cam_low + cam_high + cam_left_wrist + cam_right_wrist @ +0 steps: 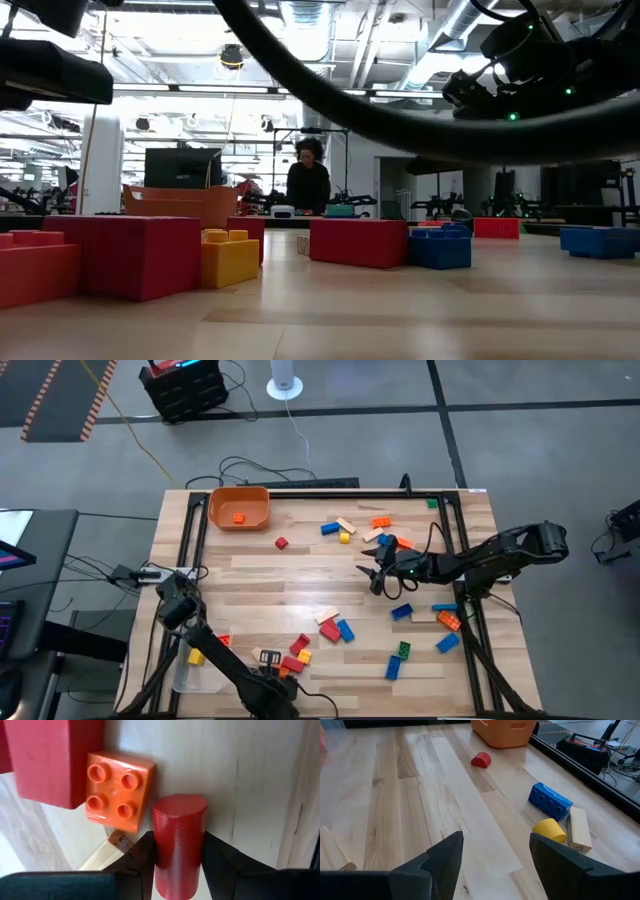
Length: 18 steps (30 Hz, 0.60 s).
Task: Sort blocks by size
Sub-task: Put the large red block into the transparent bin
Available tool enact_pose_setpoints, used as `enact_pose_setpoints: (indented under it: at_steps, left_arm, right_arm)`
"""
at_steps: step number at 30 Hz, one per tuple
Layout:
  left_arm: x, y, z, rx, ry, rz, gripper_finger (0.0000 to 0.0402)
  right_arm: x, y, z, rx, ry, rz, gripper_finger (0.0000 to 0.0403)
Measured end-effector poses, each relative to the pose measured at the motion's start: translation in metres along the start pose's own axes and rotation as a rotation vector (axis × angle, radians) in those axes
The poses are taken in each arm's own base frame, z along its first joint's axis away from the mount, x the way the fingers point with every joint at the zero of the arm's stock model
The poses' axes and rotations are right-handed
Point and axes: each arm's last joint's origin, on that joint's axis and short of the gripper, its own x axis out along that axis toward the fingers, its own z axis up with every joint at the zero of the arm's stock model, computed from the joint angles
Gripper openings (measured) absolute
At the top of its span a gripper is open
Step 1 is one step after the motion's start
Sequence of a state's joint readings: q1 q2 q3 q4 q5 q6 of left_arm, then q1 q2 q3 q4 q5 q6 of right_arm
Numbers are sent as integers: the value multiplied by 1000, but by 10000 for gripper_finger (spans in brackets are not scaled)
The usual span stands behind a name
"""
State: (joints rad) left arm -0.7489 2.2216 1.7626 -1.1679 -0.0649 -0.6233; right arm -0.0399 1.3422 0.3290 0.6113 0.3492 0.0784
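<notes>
Red cylinder block (pixel 178 845) between the left claw's (pixel 178 865) fingers, clenched on both sides.

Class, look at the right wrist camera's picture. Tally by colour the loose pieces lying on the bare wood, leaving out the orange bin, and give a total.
Red: 1, the half-round piece
Blue: 1, the long brick
Yellow: 1, the rounded piece
Tan: 2, the tan blocks
Total: 5

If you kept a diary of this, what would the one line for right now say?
left gripper: around red cylinder, beside orange block | right gripper: open, empty, above table | orange bin: one block inside
</notes>
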Motion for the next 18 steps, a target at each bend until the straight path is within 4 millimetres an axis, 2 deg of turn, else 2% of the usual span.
enact_pose_setpoints:
  at_steps: [10, 16, 18]
  left_arm:
    - [-44, 28, -11, -95, -9, 42, 122]
    - [-75, 51, -39, -181, 126, 148, 123]
    - [-86, 55, -47, -207, 122, 126, 123]
  right_arm:
    - [0, 0, 0, 0, 0, 0, 260]
    - [0, 0, -1, -2, 7, -1, 260]
    - [0, 0, -1, -3, 7, -1, 260]
